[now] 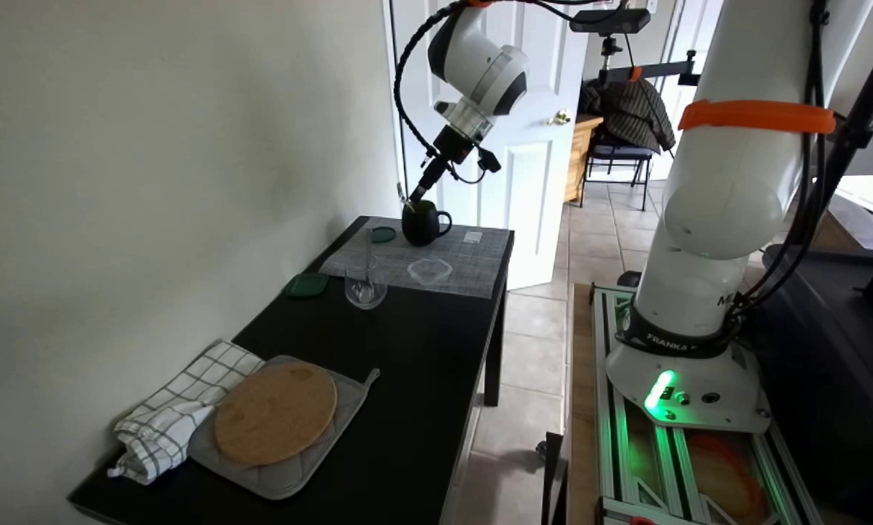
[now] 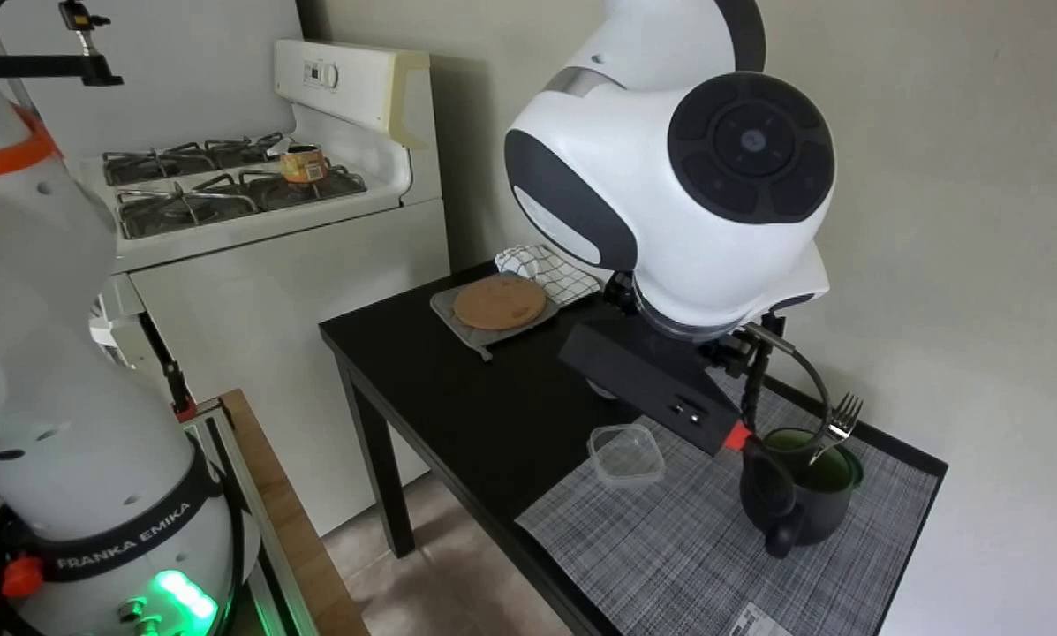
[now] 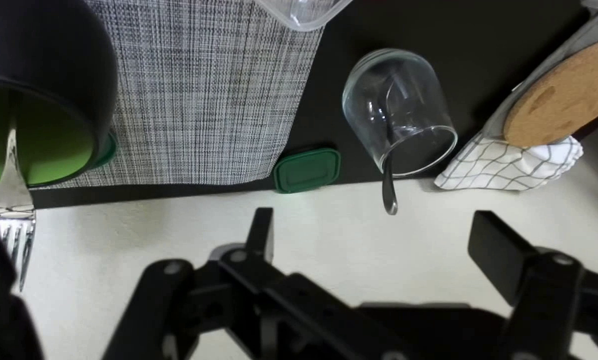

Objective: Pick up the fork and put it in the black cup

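Observation:
The black cup (image 1: 421, 224) stands upright at the far end of the table; in an exterior view (image 2: 806, 517) its inside is green. The fork (image 2: 843, 417) leans in the cup, tines up over the rim. In the wrist view the cup (image 3: 49, 50) is at the left edge, with the fork's handle inside and its neck and tines (image 3: 11, 200) outside. My gripper (image 3: 371, 235) is open with nothing between its fingers; the fork lies outside them, to the left. In an exterior view the gripper (image 1: 416, 195) is just above the cup. A dark blurred part covers some of the tines.
A clear glass (image 3: 401, 110) holding a spoon stands beside the grey placemat (image 3: 204, 90). Green lids (image 3: 306, 170) and a clear container (image 2: 627, 455) lie near. A round cork board (image 1: 276, 412) on a grey pad and a checked cloth (image 1: 181, 401) lie farther along. A wall runs behind.

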`<state>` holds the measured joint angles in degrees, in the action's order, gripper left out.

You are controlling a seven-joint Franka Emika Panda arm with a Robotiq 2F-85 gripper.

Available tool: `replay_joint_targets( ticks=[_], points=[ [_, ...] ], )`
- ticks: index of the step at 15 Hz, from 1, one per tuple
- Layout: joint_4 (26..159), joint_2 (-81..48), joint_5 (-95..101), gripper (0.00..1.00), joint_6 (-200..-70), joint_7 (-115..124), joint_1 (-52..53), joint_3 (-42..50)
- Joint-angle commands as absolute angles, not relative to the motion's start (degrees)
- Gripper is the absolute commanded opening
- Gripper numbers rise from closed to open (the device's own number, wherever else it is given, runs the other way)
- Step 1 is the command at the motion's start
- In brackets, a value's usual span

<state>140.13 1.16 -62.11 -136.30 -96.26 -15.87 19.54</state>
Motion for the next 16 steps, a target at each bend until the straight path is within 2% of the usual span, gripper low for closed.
replay_joint_targets(
  ticks=[1, 2, 4, 10, 14, 16],
  points=[
    [140.1, 1.2, -62.0, 1.0, -136.3, -96.2, -16.5, 18.9],
    [140.1, 1.1, -62.0, 1.0, -136.3, -96.2, -16.5, 18.9],
    [143.4, 3.8, -65.9, 1.0, -149.1, -98.7, -14.6, 16.6],
    [149.1, 6.7, -59.3, 1.0, -169.8, -101.1, -10.0, 9.2],
    [150.9, 3.6, -48.8, 1.0, -173.1, -96.2, -10.3, 6.1],
    [149.7, 4.0, -51.3, 1.0, -171.7, -98.2, -10.0, 6.6]
  ],
)
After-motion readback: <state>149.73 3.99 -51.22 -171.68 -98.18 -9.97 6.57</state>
